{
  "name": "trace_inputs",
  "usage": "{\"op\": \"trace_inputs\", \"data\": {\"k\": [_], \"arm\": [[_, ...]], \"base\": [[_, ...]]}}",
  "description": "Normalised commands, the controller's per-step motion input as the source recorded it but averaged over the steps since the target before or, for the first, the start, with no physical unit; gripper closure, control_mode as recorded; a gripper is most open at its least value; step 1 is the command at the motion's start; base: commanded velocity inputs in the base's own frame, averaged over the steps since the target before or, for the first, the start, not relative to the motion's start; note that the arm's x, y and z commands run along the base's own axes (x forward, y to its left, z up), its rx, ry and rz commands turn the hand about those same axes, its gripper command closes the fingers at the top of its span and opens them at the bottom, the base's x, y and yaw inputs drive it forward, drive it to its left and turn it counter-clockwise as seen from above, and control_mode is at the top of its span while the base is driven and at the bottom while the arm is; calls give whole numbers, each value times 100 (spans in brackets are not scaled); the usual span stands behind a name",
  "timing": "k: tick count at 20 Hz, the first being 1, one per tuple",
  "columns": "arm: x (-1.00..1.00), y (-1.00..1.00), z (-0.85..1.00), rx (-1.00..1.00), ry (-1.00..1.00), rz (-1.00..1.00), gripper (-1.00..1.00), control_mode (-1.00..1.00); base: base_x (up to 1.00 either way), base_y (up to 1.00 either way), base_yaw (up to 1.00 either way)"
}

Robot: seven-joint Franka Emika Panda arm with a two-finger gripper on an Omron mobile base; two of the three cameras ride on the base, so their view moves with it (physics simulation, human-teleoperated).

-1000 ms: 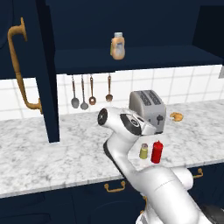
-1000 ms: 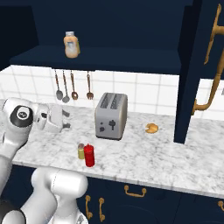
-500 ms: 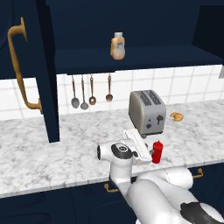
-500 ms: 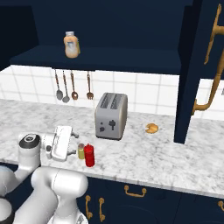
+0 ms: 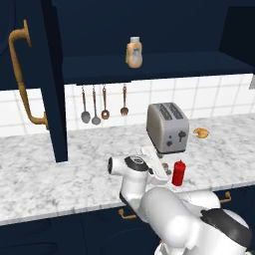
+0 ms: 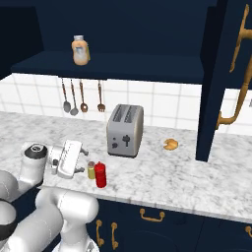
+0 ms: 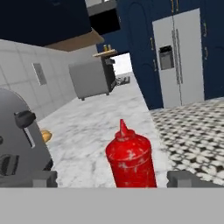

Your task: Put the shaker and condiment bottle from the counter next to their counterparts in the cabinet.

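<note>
The red condiment bottle (image 6: 100, 174) stands near the front of the marbled counter (image 6: 187, 172), with the small yellow-olive shaker (image 6: 91, 170) touching or almost touching its left side. My gripper (image 6: 82, 161) lies low and level just left of the shaker, open and holding nothing. In the left base view the gripper (image 5: 162, 168) is just left of the condiment bottle (image 5: 178, 173). The hand view has the condiment bottle (image 7: 130, 159) straight ahead, centred between the spread fingertips (image 7: 43, 178). A peach-orange counterpart bottle (image 5: 133, 52) stands on the cabinet shelf (image 5: 164, 67).
A grey toaster (image 6: 125, 130) stands behind the bottles, with a croissant (image 6: 171, 144) to its right. Utensils (image 5: 103, 103) hang on the tiled wall. The open cabinet door (image 5: 50, 79) with its brass handle (image 5: 22, 74) juts over the counter's left side.
The hand has swung down from above the counter to counter level and edged toward the shaker and bottle, jaws staying open. The bottles have not moved.
</note>
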Motion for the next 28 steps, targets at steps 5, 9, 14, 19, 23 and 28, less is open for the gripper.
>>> {"op": "trace_inputs", "data": {"k": [5, 9, 14, 19, 23, 28], "arm": [[40, 0, -34, 25, 10, 6, -100, -100], [7, 0, -10, 1, 1, 0, -100, -100], [20, 5, -59, 0, 0, 0, -100, -100], [21, 0, -13, -1, 0, 0, -100, -100], [1, 0, -6, 0, 0, 0, -100, -100], [0, 0, -27, 0, 0, 0, 100, -100]], "base": [[0, 0, 0], [0, 0, 0], [0, 0, 0], [0, 0, 0], [0, 0, 0], [0, 0, 0]]}}
